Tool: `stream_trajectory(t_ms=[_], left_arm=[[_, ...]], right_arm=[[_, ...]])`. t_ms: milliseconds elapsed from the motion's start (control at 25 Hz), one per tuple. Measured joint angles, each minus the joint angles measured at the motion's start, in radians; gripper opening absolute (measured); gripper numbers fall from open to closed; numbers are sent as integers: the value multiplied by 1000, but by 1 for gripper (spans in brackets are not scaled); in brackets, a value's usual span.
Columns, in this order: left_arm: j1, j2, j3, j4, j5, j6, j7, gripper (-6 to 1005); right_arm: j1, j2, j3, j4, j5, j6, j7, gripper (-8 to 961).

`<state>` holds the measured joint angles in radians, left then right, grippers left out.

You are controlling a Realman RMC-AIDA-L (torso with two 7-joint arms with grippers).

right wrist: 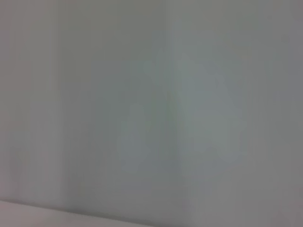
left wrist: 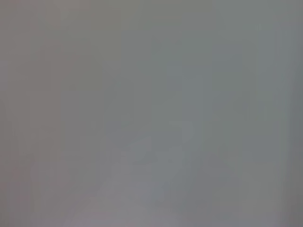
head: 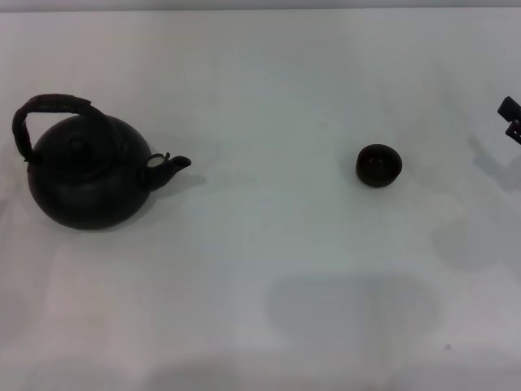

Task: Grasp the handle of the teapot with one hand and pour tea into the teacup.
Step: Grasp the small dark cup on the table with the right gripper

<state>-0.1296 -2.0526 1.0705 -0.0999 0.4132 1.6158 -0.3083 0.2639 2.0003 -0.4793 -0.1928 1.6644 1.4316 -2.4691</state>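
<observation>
In the head view a large round black teapot (head: 85,175) stands on the white table at the left, its short spout (head: 169,165) pointing right. Its arched handle (head: 50,109) rises over the lid, with a reddish-brown wrapped middle. The small dark teacup (head: 378,165) stands upright to the right of the middle, far from the pot. Only the dark tips of my right gripper (head: 510,119) show at the right edge, well right of the cup. My left gripper is out of view. Both wrist views show only a blank pale surface.
The white table (head: 269,269) spreads wide between pot and cup and toward the front. A faint shadow lies on it at front centre.
</observation>
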Motion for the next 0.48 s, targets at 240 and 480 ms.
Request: stream_trajectory(t_ms=[240, 480], left_arm=[[-6, -2, 1, 14, 0, -5, -1, 844], [-9, -5, -1, 17, -1, -11, 2, 844]], right_arm=[[0, 0, -14, -3, 0, 16, 16, 857], [0, 0, -47, -29, 0, 29, 48, 858]])
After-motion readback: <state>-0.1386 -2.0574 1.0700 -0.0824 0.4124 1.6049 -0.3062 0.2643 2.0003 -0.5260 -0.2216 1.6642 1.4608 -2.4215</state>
